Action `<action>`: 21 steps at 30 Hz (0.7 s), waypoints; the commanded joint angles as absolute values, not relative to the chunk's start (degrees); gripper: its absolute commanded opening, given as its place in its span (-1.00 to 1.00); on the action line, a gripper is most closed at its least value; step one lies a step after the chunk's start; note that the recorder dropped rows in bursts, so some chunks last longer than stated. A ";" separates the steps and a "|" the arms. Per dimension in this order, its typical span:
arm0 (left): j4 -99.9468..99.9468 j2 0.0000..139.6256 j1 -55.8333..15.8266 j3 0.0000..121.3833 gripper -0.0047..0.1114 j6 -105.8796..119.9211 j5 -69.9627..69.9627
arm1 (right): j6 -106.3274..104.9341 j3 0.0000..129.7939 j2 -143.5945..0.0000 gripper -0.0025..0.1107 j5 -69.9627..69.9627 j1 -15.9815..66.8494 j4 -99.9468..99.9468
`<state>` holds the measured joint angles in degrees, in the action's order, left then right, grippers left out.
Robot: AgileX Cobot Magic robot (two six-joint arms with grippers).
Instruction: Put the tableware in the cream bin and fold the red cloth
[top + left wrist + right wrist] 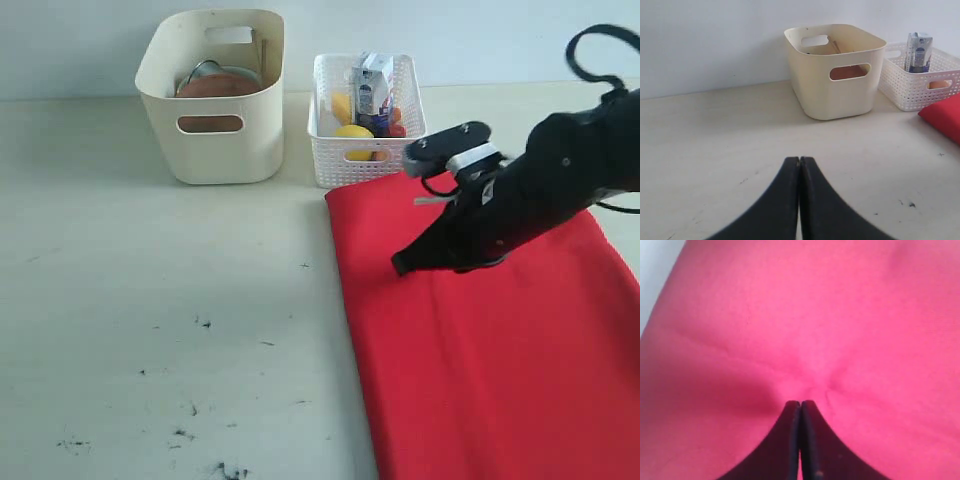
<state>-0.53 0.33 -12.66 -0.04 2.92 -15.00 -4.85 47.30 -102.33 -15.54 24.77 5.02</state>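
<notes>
pale scuffed tabletop (150, 300) fills the scene; right gripper (401, 265), jaws pressed together, touches its tip to the puckered red cloth (480, 350) at lower right. left gripper (799, 160) is closed too, over bare table. cream bin (240, 155) holding a round brown plate (218, 87) stands upper left, white lattice basket (335, 160) just beside it.

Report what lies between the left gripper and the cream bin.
Nothing but bare tabletop, as the left wrist view shows, between the left gripper and the cream bin.

I see my pale table (150, 300) carrying the cream bin (232, 156) at eleven o'clock, white basket (335, 166) at twelve, red cloth (480, 360) at four.
</notes>
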 commanded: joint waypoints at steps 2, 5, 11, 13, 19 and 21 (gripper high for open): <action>-0.61 0.00 -12.54 0.00 -0.87 3.05 -15.17 | -5.97 47.24 -108.28 -0.96 -16.07 24.75 0.61; -0.61 0.00 -12.54 0.00 -0.87 3.05 -15.17 | -4.39 47.24 -108.68 -0.96 -20.06 21.52 -2.40; -0.61 0.00 -12.54 0.00 -0.87 3.05 -15.17 | 2.35 47.24 -108.20 -0.96 -22.80 14.44 -12.52; -0.61 0.00 -12.54 0.00 -0.87 3.05 -15.17 | 4.79 47.24 -108.07 -0.96 -21.50 12.76 -15.25; -0.61 0.00 -12.54 0.00 -0.87 3.05 -15.17 | 5.84 47.24 -108.07 -0.96 -18.62 9.51 -16.63; -0.61 0.00 -12.54 0.00 -0.87 3.05 -15.17 | 6.20 47.24 -108.07 -0.96 -17.95 8.63 -16.63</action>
<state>-0.53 0.33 -12.66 -0.04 2.92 -15.00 5.55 48.02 -106.96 -16.87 10.15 -15.61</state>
